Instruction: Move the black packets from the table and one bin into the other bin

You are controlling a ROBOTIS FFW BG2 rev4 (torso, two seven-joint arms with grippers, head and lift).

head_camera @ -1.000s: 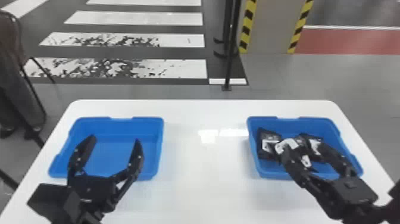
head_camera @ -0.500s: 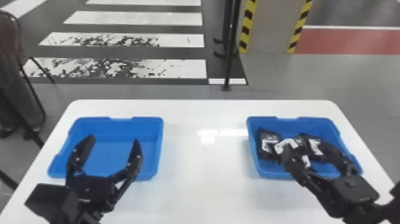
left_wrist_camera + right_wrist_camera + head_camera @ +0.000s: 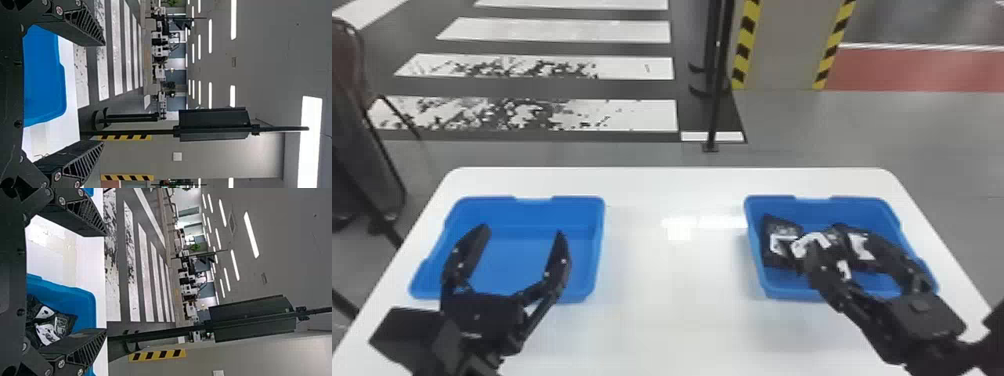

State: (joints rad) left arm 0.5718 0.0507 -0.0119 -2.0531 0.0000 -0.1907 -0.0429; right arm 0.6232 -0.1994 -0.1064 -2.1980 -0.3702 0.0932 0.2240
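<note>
A white tabletop carries a bare bin at nine o'clock and a second bin at three, holding the black packets. They look light, soft, perhaps slippery; best gripped across the middle. From the right pincer's palm they lie toward ten o'clock, its fingers spread. The left pincer gapes too.

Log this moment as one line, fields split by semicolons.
left gripper: open, empty, at left bin; right gripper: open, empty, at right bin; black packets: in right bin
</note>
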